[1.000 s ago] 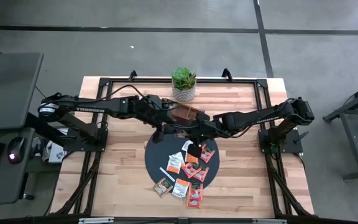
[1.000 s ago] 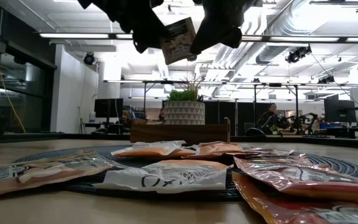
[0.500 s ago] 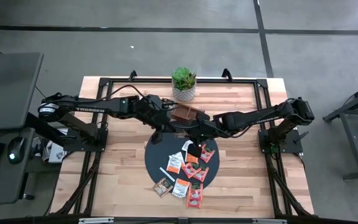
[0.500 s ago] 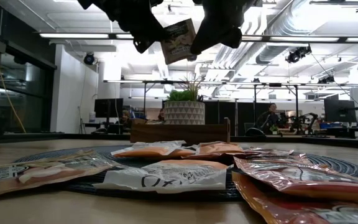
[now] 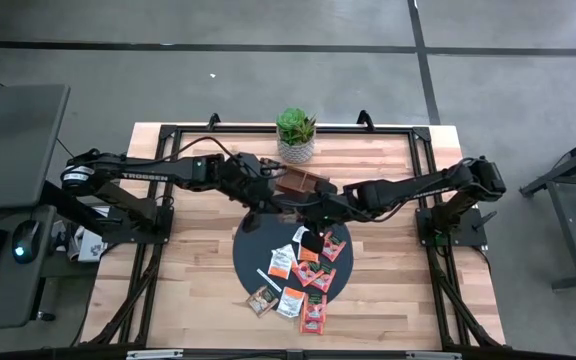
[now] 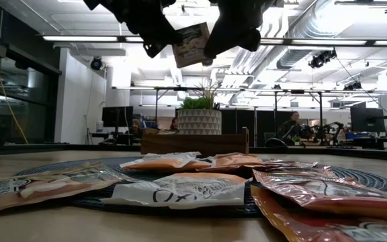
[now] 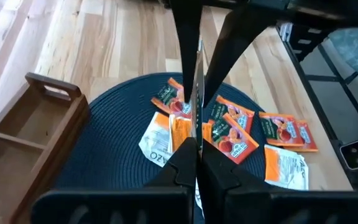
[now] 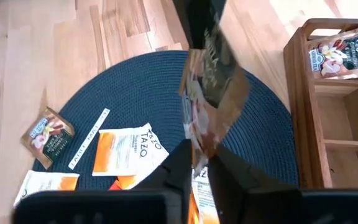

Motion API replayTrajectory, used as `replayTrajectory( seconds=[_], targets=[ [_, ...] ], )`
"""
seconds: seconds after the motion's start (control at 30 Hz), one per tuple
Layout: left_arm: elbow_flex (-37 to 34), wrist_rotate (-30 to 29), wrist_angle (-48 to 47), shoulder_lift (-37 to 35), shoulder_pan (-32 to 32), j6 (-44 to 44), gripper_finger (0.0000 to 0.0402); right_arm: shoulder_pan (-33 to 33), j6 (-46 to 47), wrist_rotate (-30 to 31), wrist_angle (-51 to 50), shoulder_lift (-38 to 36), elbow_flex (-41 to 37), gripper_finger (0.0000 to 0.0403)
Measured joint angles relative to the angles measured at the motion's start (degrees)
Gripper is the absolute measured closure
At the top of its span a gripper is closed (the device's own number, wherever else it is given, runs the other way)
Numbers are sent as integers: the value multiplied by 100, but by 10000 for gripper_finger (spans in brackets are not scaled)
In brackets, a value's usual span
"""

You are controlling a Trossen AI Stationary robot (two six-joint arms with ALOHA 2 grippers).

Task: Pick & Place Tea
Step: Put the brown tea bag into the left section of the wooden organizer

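A tan-brown tea sachet (image 6: 192, 45) hangs in the air over the far part of the dark round mat (image 5: 258, 245), between my two grippers. My left gripper (image 7: 196, 149) is shut on its left side. My right gripper (image 8: 202, 165) has the sachet's (image 8: 213, 93) other end between its fingers, which stand slightly apart. Several more tea sachets (image 5: 308, 265), orange-red, white and tan-brown, lie flat on the mat. One sachet (image 8: 337, 56) lies in an end compartment of the wooden tray (image 5: 303, 183). My left gripper pinches the sachet's left edge (image 7: 197, 127) between its two fingers, coming level from the table's left. The sachet stands on edge, a little tilted, lifted clear of the mat. My right gripper has the sachet's right end (image 8: 199, 146) between its parted fingers; whether they touch it, I cannot tell.
The tray (image 7: 36, 137) stands at the mat's far edge, with a potted plant (image 5: 295, 135) behind it. A thin white strip (image 8: 89, 138) lies on the mat. Bare wood lies left and right of the mat.
My left gripper has closed in on the sachet's left edge. The sachet has stayed in the air above the mat and tipped only slightly. Both arms have kept their places.
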Motion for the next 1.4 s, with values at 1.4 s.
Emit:
replayTrajectory(
  seconds=[1.4],
  targets=[
    [1231, 385, -2070, 1784, 2894, 3606, 401, 766, 2086, 1430, -1499, -1246, 2, 191]
  ],
)
